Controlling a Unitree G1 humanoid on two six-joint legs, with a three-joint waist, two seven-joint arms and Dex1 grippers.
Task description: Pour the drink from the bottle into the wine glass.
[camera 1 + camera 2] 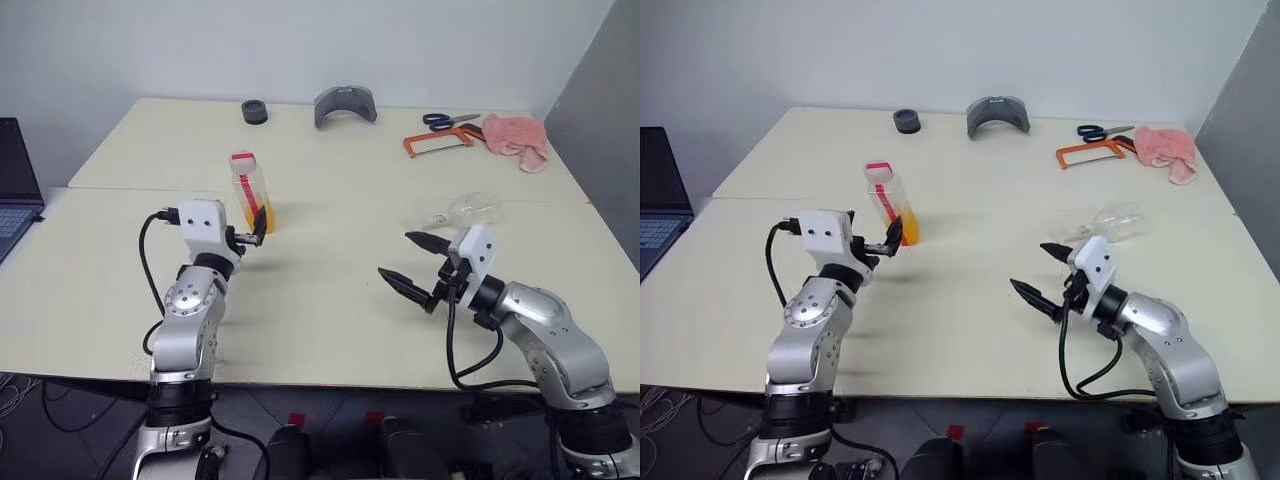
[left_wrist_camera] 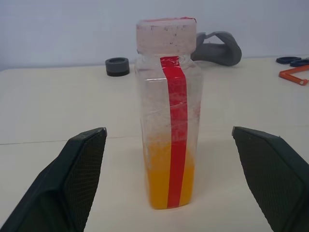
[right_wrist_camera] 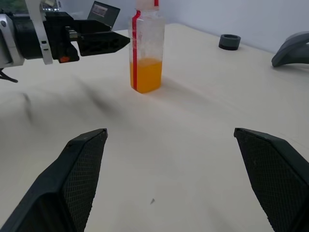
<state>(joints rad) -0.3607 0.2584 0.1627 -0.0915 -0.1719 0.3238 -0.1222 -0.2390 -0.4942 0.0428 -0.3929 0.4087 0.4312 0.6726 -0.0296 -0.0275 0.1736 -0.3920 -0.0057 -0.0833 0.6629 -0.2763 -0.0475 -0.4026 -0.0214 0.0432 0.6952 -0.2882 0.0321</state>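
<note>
The bottle (image 1: 250,193) is stood upright on the worktop (image 1: 330,300), its long axis vertical and its pink-red cap (image 2: 166,35) uppermost, in the left half, roughly midway between the near and far edges. It is seen as a small, clear, squarish plastic bottle with a red stripe (image 2: 176,130) run down one face; the orange-yellow drink (image 2: 159,183) fills only its lower part, and the walls above are clouded. The wine glass (image 1: 470,209) is laid on its side in the right half of the worktop, its long axis roughly parallel to the near edge; which end is the bowl cannot be told.

The left gripper (image 1: 258,226) is held just in front of the bottle, its two black fingers spread wide to either side of it; nothing is gripped, and whether a fingertip touches the bottle cannot be told. The right gripper (image 1: 412,263) is likewise spread wide and empty, held above the worktop in its near half, just beside the wine glass and pointed toward the bottle.
</note>
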